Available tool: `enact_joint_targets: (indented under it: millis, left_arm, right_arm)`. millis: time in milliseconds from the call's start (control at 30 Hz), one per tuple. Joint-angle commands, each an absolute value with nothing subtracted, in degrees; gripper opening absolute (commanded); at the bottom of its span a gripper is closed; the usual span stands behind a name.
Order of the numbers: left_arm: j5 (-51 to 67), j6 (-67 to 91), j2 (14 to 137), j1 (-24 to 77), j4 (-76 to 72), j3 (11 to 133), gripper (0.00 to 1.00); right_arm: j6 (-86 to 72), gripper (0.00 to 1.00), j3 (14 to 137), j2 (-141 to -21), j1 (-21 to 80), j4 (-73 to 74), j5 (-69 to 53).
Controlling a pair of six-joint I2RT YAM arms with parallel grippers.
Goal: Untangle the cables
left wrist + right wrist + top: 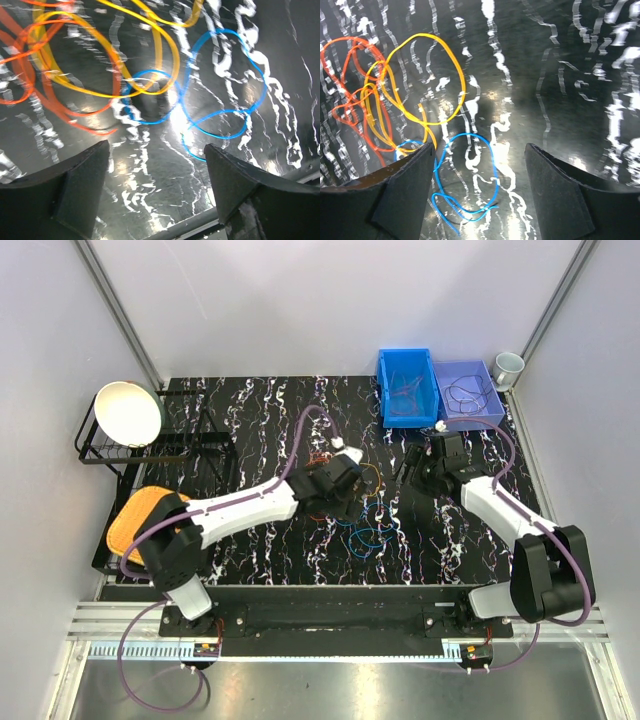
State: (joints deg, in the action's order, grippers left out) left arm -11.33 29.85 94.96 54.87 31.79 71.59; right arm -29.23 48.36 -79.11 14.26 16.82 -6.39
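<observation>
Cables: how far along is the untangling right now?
Done, it seems: one reddish cable lies in the blue bin and one dark cable in the purple bin. In hand: nothing; the left pincer and right pincer are both open and empty. Left: the orange cable, yellow cable and blue cable cross one another in one heap, so roughly half the job is left.
</observation>
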Motion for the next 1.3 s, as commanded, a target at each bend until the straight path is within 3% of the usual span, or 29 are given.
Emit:
enact_joint_targets:
  millis: [0, 200, 533, 967, 1167, 1267]
  left_arm:
    - [-6.6, 24.0, 97.3, 57.4, 25.9, 72.9, 0.83]
    - [-3.2, 20.6, 103.2, 57.8, 26.0, 76.3, 0.82]
    - [-11.5, 30.4, 109.9, 59.4, 30.1, 79.2, 0.69]
    - [-15.3, 36.3, 112.9, 61.8, 31.6, 80.1, 0.62]
    - [-15.2, 36.8, 114.3, 61.8, 30.9, 79.7, 0.43]
    - [-15.3, 36.8, 114.5, 61.8, 30.7, 79.0, 0.23]
  right_arm:
    - [-29.4, 0.8, 49.7, -75.9, 14.5, 19.9, -0.3]
    - [-29.4, 0.81, 50.4, -75.3, 14.6, 21.3, 2.0]
    - [-28.8, 0.82, 49.8, -75.0, 14.6, 21.6, 1.7]
    - [-28.0, 0.82, 50.2, -75.3, 14.6, 21.5, 0.6]
    - [-28.0, 0.82, 50.4, -75.4, 14.6, 21.5, 0.3]
    - [-27.6, 0.82, 50.3, -75.1, 14.6, 21.4, 0.4]
